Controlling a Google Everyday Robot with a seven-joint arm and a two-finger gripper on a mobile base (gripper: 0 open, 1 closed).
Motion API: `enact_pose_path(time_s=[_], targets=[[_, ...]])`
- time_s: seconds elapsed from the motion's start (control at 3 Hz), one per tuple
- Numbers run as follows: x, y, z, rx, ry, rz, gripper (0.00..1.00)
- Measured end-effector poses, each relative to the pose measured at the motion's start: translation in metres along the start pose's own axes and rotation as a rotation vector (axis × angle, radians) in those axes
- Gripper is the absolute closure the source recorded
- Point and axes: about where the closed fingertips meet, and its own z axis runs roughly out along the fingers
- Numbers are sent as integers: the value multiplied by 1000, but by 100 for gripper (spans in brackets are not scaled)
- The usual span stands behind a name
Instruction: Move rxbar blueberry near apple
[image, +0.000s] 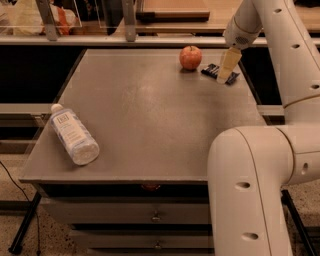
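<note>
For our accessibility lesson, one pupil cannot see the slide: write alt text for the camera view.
A robot arm's hand hangs over a dark blue rxbar blueberry lying beside a red apple near the table's far edge. A clear plastic bottle lies on its side near the front corner.

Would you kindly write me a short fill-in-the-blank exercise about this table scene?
The rxbar blueberry lies ____ on the table, close to the apple.
The clear bottle lies on its ____ near the front-left corner.
The gripper hangs right at the ____, not at the apple.
Missing words: flat; side; rxbar blueberry.
</note>
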Motion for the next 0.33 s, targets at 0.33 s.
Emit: enact_pose_path(time_s=[0.33], targets=[[0, 6, 2, -26, 5, -11, 0]])
